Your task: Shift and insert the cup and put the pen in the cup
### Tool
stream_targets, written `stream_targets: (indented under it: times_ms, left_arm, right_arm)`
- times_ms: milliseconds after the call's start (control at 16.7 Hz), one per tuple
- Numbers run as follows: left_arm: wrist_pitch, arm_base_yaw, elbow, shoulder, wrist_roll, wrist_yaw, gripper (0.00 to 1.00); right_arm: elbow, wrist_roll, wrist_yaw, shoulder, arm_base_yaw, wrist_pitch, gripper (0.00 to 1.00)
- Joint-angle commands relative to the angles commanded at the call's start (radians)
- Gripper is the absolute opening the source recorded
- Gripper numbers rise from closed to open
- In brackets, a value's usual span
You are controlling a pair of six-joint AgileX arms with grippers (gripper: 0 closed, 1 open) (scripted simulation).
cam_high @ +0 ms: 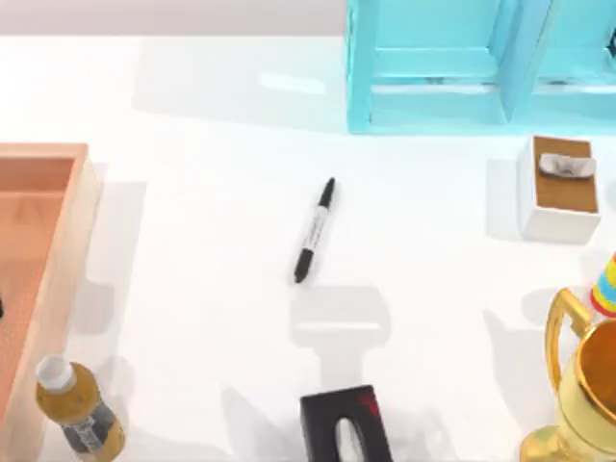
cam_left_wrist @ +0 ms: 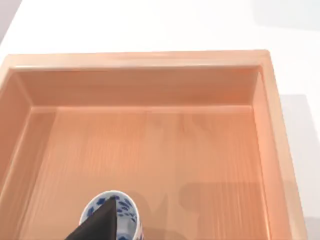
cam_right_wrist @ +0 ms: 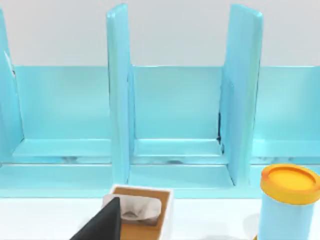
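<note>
Left gripper (cam_left_wrist: 102, 225) state unclear, over the cup (cam_left_wrist: 125, 212) in the wooden tray (cam_left_wrist: 150, 60); pen (cam_high: 315, 231) lies mid-table.

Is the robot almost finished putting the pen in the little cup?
Not yet. The pen lies flat on the white table, untouched. In the left wrist view, the left gripper's dark fingertip is right at the blue-dotted cup, which sits inside the wooden tray. Moving the cup and dropping the pen in are both left.

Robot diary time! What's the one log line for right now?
left gripper: at cup in wooden tray | pen: lying mid-table
</note>
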Motion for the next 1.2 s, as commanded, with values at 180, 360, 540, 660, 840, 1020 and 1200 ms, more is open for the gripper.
stream_targets:
  times_ms: [180, 360, 540, 660, 840, 1020, 1200]
  left_arm:
    - [-0.209, 0.036, 0.245, 0.3, 0.039, 0.0, 1.0]
    - [-0.418, 0.072, 0.49, 0.601, 0.078, -0.001, 1.0]
    - [-0.603, 0.104, 0.711, 0.866, 0.112, -0.002, 1.0]
    - [-0.705, 0.122, 0.833, 1.011, 0.131, -0.002, 1.0]
    - [-0.813, 0.141, 0.959, 1.164, 0.152, -0.003, 1.0]
    - [-0.856, 0.149, 1.006, 1.224, 0.16, -0.003, 1.0]
    - [-0.856, 0.149, 1.006, 1.224, 0.16, -0.003, 1.0]
  right_arm:
    - [0.0, 0.0, 0.0, 0.0, 0.0, 0.0, 1.0]
    - [0.0, 0.0, 0.0, 0.0, 0.0, 0.0, 1.0]
    - [0.0, 0.0, 0.0, 0.0, 0.0, 0.0, 1.0]
    - [0.0, 0.0, 0.0, 0.0, 0.0, 0.0, 1.0]
    - [0.0, 0.0, 0.0, 0.0, 0.0, 0.0, 1.0]
    - [0.0, 0.0, 0.0, 0.0, 0.0, 0.0, 1.0]
    - [0.0, 0.0, 0.0, 0.0, 0.0, 0.0, 1.0]
